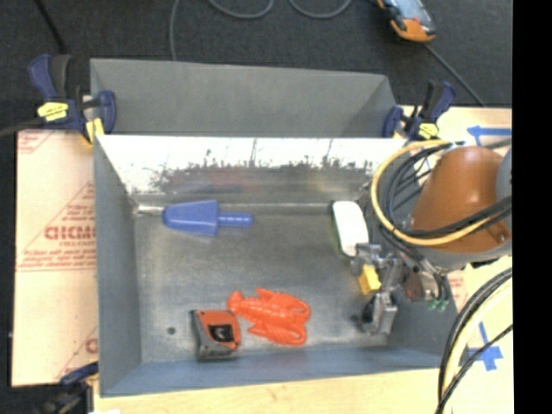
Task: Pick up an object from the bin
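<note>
Camera view: my gripper [378, 316] is low over the floor at the right end of the bin [116, 257], near the right wall. Spread or pressed together, I cannot tell from this angle, and I see nothing pinched. The closest thing is the white rounded oblong [349, 227], just beside me toward the back wall, apart from me and lying lengthwise. The orange lobster toy [272, 315] is near, off toward the view's left at about my level. The black-and-orange tape measure [215, 333] touches or nearly touches it on the far side. The blue cone-shaped piece [203, 218] is well apart, up by the back wall. My judgement: no grasp yet, still in the approach. To do it well, I should centre over one target, line up across its narrow width, stay clear of the right wall, then close.
</note>
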